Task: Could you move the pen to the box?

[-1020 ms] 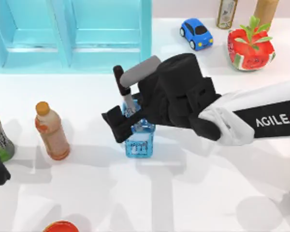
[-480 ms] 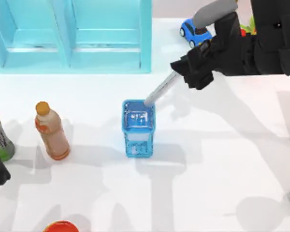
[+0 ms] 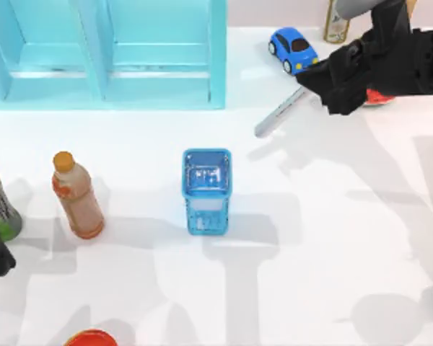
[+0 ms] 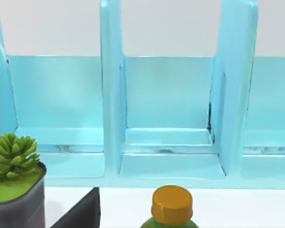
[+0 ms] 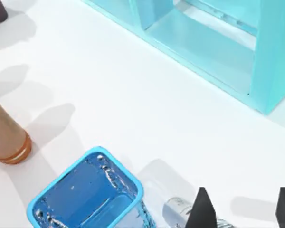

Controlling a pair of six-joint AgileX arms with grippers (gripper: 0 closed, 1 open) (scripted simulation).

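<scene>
Holding the slim silver-grey pen [image 3: 280,114] shut between its fingers, the right claw [image 3: 337,86] hangs near the table's [image 3: 325,245] far right corner. The barrel slants down and toward the left edge from the claw, with its free tip aimed roughly at the clear blue square box [image 3: 206,190] mid-table, well apart. I'd say tip-to-opening alignment decides it. The left arm sits parked at the left edge, can't tell its claw state.
</scene>
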